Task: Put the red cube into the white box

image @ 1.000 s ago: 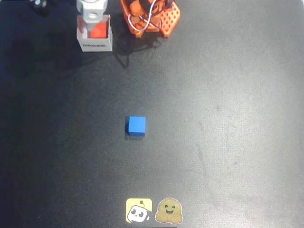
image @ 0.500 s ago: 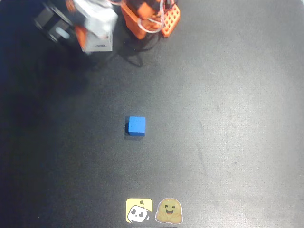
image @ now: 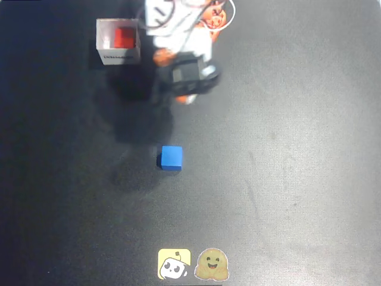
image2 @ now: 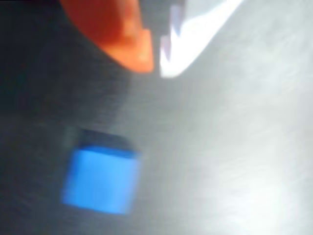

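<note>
Gripper (image2: 155,61) tips nearly together in the wrist view: orange finger (image2: 120,34) and white finger (image2: 195,36) with just a thin gap, nothing between them, so closed and empty. Picture is blurred. In the overhead view the arm (image: 181,56) hangs over the dark matte table (image: 286,149), its dark wrist block above bare surface, up-picture from the blue cube.

Landmark: small solid blue cube (image: 171,158), mid-table in the overhead view. In the wrist view the same cube (image2: 100,180) sits below and left of the fingertips, apart from them, flat on the table.

Near edge, down-picture from the blue cube: two flat stickers side by side, a yellow square one with a white robot face (image: 174,264) and a tan smiling-face one (image: 212,264).

Far side, up-picture and left of the blue cube, well apart from it: small square thin-walled white box (image: 118,56) with dark printed text on its near wall. Small orange-red cube (image: 124,37) sits inside that box, resting on its floor. Arm is just right of the box, not touching it.
</note>
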Robot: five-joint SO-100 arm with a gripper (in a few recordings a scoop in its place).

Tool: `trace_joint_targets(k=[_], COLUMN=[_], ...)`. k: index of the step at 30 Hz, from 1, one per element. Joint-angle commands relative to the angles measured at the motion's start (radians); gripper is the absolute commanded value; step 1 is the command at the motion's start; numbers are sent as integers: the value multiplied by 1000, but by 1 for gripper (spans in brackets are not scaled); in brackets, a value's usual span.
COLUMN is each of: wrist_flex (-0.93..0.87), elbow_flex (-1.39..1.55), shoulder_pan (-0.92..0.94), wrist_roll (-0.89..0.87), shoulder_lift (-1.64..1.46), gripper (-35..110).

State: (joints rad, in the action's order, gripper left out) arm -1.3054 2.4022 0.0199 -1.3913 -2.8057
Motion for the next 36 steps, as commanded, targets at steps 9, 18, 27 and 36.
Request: trace_joint_targets(k=[9,18,27,36], wrist_flex=[-126,89,282,-34], elbow_flex=[172,313,551,552], shoulder_pan=[-81,-55,5,9], wrist_roll=[12,-2,-54,-235], shoulder_lift=[-391,-391,-390,-391], gripper=[0,0,0,0])
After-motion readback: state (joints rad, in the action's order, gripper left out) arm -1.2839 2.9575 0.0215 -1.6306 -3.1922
